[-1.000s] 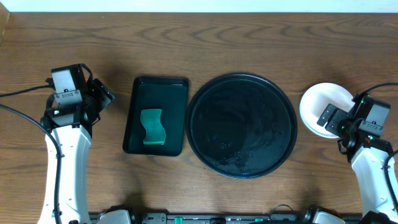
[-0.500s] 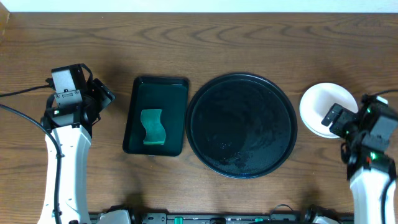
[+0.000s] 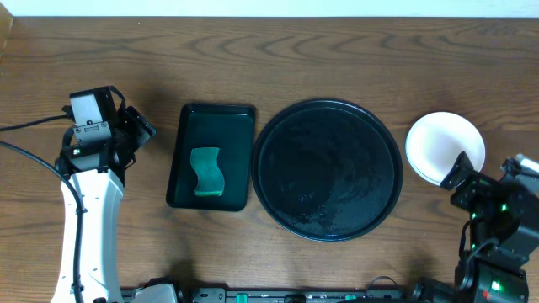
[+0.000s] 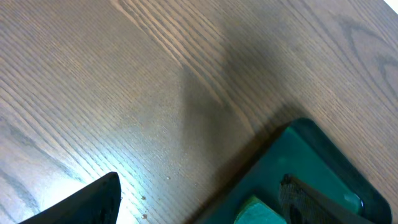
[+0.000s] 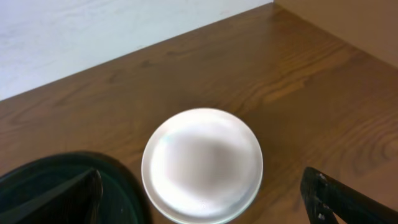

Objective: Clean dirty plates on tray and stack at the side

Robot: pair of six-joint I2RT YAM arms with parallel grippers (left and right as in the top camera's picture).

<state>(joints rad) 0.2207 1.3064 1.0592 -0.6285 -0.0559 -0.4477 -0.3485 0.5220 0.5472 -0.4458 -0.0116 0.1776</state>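
Plates [image 3: 445, 148]: none lies on the wide black tray [image 3: 327, 168]; they sit stacked on the table [image 3: 253, 50] just right of it, white one on top. They look stiff, light, slippery, breakable; take the rim. Left gripper [image 4: 200, 182] and right gripper [image 5: 202, 179] stand spread, empty.

From the right wrist, the tray [image 5: 121, 186] is cut off at the lower left corner, and only an arc of its rim shows. The plates [image 5: 202, 163] show a white top with a sliver of rim beneath it. How many lie stacked cannot be told. In the overhead view a finger [image 3: 457, 171] of the right gripper [image 3: 490, 172] covers part of their rim. From the left wrist, the green tray [image 4: 311, 155] runs out of frame. The sponge [image 4: 255, 211] shows only a corner at the bottom edge.
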